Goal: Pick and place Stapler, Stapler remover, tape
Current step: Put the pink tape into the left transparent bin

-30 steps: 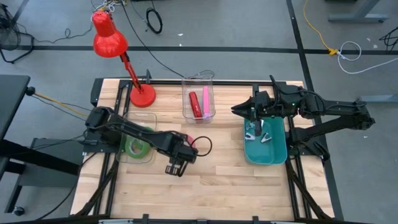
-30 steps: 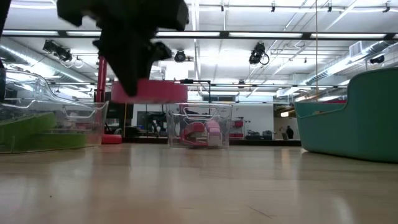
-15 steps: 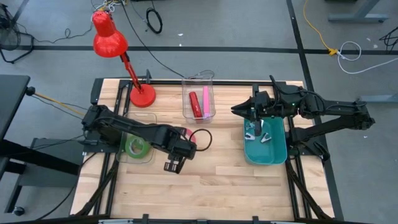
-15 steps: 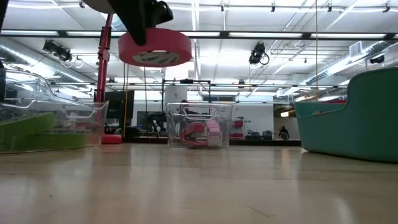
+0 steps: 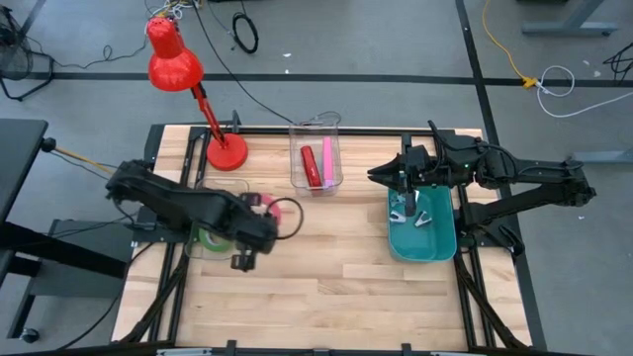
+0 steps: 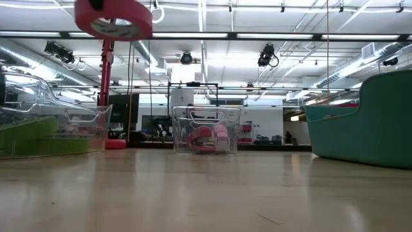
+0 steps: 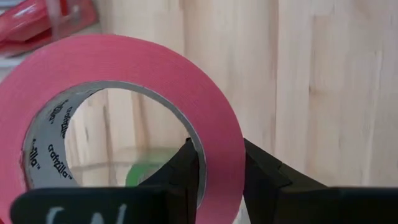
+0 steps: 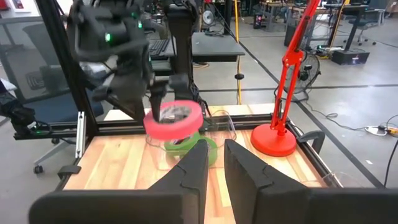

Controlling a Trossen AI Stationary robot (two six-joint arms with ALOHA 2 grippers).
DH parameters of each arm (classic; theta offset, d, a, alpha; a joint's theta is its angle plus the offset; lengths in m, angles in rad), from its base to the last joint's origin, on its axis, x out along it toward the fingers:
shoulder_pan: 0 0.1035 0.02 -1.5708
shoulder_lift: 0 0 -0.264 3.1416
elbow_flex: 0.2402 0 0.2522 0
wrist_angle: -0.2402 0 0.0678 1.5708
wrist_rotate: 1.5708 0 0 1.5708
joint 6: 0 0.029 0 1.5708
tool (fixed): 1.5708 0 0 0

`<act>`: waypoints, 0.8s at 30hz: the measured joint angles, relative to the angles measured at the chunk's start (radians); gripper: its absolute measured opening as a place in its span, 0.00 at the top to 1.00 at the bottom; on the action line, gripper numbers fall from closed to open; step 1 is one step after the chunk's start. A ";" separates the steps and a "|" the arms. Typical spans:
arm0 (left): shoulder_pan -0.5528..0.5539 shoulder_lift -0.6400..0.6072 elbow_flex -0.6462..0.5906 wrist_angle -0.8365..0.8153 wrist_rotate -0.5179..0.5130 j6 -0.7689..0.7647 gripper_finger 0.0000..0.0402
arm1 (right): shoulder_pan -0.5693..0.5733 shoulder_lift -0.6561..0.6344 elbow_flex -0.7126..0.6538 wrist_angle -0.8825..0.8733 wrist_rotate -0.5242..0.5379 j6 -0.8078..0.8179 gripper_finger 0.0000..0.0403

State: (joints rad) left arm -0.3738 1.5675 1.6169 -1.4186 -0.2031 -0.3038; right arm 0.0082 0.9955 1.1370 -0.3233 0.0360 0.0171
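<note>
Red desk lamp [image 5: 183, 84] at the far left corner of the wooden table [image 5: 326, 287], round base planted on the slats, thin red stem rising behind the clear bin in the low view. Clear plastic bin [image 5: 220, 232] on the left, holding a green tape ring [image 5: 218, 234] lying flat. Directly beside that bin, the left pincer [image 7: 221, 180], clamped on the wall of a pink-red tape roll [image 7: 124, 99], one dark finger inside the hollow and one outside; roll lifted well clear of the table, a smooth glossy band with grey printed core, seen high in the low view [image 6: 114, 18]. Second clear bin [image 5: 316, 158] at the far middle, with a red stapler [image 5: 309, 165] and a pink one beside it. Teal tub [image 5: 423, 232] on the right, opaque, rounded corners, small metal pieces inside. Right pincer [image 5: 407, 186] hanging over the tub's far end, fingers [image 8: 249, 171] narrowly parted around nothing. Table itself pale butcher-block, black frame rails along its edges.
</note>
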 joint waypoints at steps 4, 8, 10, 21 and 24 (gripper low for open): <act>-0.032 -0.069 0.000 -0.055 -0.025 -0.084 0.76 | 0.000 0.000 0.000 0.000 0.000 -0.004 0.86; -0.056 -0.123 0.000 -0.108 -0.049 -0.150 0.76 | 0.000 0.000 0.000 0.000 0.000 -0.004 0.86; -0.064 -0.147 0.000 -0.130 -0.062 -0.170 0.77 | 0.000 0.000 0.000 0.000 0.000 -0.004 0.86; -0.080 -0.231 -0.001 -0.153 -0.148 -0.174 0.77 | 0.000 0.000 0.000 0.001 0.000 0.010 0.86; -0.080 -0.246 -0.001 -0.153 -0.160 -0.156 0.76 | 0.000 0.000 0.000 0.001 0.000 0.024 0.86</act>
State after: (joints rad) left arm -0.4541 1.3212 1.6161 -1.5711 -0.3634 -0.4600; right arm 0.0082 0.9955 1.1370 -0.3225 0.0360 0.0413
